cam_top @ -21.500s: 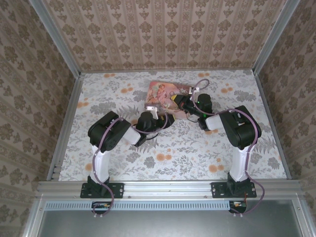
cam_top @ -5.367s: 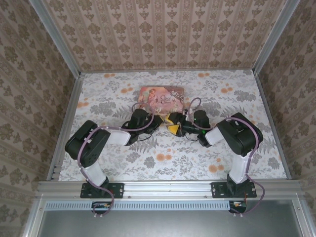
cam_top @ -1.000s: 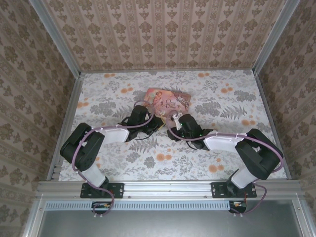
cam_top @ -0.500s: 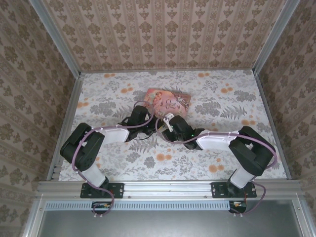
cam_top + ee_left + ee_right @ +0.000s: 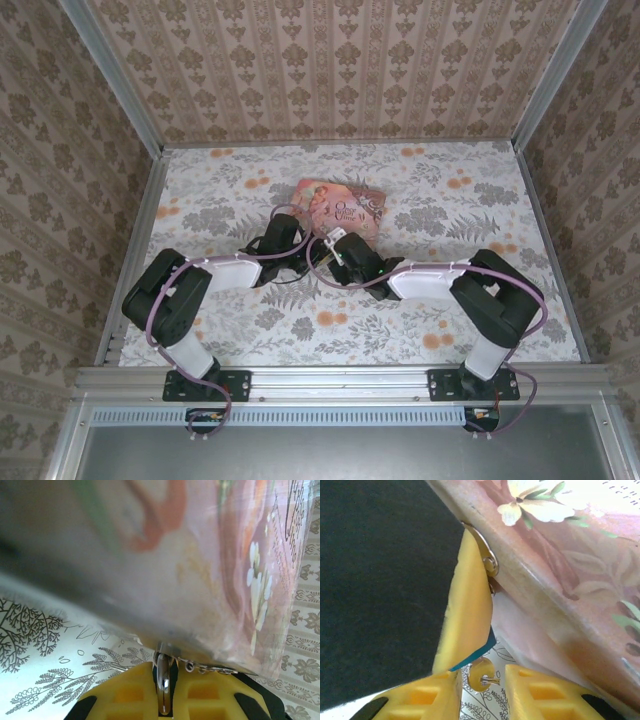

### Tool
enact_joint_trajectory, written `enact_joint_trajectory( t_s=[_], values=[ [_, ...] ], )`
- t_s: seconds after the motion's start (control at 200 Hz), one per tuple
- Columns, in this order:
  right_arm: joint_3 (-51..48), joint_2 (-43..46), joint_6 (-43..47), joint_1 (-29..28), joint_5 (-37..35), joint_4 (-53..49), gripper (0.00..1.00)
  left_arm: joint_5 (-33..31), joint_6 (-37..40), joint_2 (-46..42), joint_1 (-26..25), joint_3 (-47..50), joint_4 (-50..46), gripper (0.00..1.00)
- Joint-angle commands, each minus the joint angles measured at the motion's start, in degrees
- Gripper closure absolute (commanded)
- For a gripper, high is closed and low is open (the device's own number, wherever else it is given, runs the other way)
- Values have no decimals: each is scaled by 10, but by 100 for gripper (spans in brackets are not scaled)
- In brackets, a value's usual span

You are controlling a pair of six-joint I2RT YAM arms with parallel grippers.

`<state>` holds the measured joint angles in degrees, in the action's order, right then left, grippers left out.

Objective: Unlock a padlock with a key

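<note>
Lock held ready, unlocking yet to do.
Pinching the tiny teal-blue padlock (image 5: 163, 696) with the silvery metal shackle by that shackle, yellow pads of the left tool (image 5: 164, 676) pressed together on it, right at the near edge of the pink illustrated tin box (image 5: 342, 205) on the floral desk (image 5: 420, 300). Pointing shackle-first at the tin, long axis along the tool's fingers, teal body tucked behind. Facing it from the right, the right tool (image 5: 483, 690), fingers a little apart around a small round brass-coloured piece (image 5: 480, 672); cannot tell whether gripped, or whether the key. Looks early: insertion, turn and shackle release all left.
</note>
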<state>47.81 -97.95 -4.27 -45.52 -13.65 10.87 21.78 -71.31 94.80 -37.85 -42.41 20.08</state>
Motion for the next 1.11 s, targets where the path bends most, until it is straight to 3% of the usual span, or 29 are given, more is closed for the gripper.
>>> enact_joint_trajectory(
  t_s=[0.0,0.255,0.39,0.715,0.86,0.925,1.01,1.1],
  values=[
    [14,-16,-4,1,-41,8,74,30,-3,2,-7,-14,8,100],
    [30,-29,-34,2,-54,32,89,29,-3,4,-13,-12,8,100],
    [34,-23,-58,9,-19,34,99,28,-5,6,-15,-9,10,100],
    [-3,3,-215,99,285,113,100,24,-11,6,-15,-1,17,100],
    [-15,0,-258,109,329,141,100,21,-11,7,-14,1,18,100],
    [-29,3,-279,117,340,162,90,21,-12,7,-13,3,18,100],
    [-50,13,-303,127,345,185,63,20,-12,7,-12,4,19,100],
    [-73,27,-315,132,338,195,51,19,-11,7,-10,4,18,100]
  ],
)
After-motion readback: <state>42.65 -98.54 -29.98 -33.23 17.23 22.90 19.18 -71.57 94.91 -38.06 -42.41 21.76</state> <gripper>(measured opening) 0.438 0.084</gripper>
